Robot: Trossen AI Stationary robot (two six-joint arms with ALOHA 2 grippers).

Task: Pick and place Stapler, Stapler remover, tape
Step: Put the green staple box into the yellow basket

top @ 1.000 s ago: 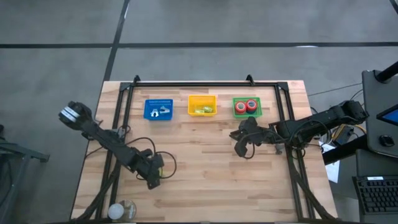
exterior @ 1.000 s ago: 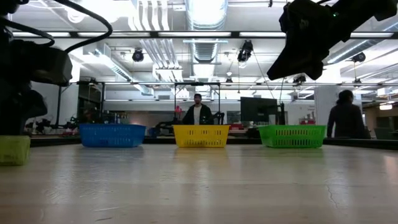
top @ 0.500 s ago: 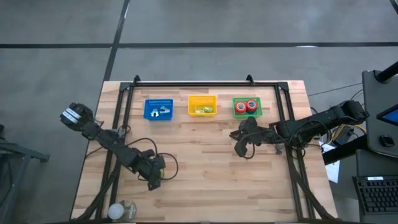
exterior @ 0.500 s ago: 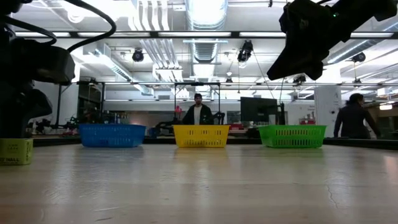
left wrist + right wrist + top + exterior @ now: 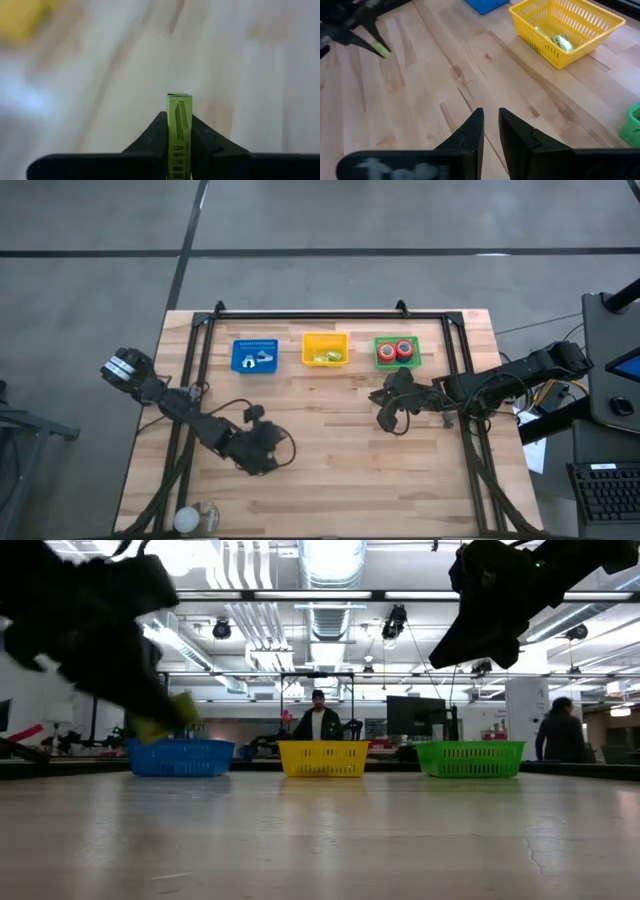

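My left gripper (image 5: 262, 452) is shut on a small flat green box with dark print (image 5: 179, 112), held above the table's near-left part. It also shows in the low view (image 5: 165, 722). My right gripper (image 5: 386, 420) hangs empty above the table right of centre, its fingers close together (image 5: 491, 125). At the far edge stand three baskets. The blue one (image 5: 254, 356) holds a pale metal stapler remover. The yellow one (image 5: 325, 349) holds green items. The green one (image 5: 397, 352) holds the red tape rolls (image 5: 396, 350). My left gripper pinches the green box by its two broad faces (image 5: 179, 131) between its two fingers. The box stands on edge in the hold, and its end (image 5: 178, 98) sticks out past the fingertips. The low view shows it lifted clear of the table.
A clear round container (image 5: 197, 518) stands at the table's near-left corner. A dark frame rail (image 5: 320, 315) runs along the far edge, with rails down both sides. Bare wood (image 5: 330, 470) lies between the arms. People stand in the room behind the table (image 5: 318, 720).
My left gripper has risen from the table with the green box and gone toward the table's far side and middle. The box, low at the table top a second ago, now hangs clear of the table. My right arm has kept still.
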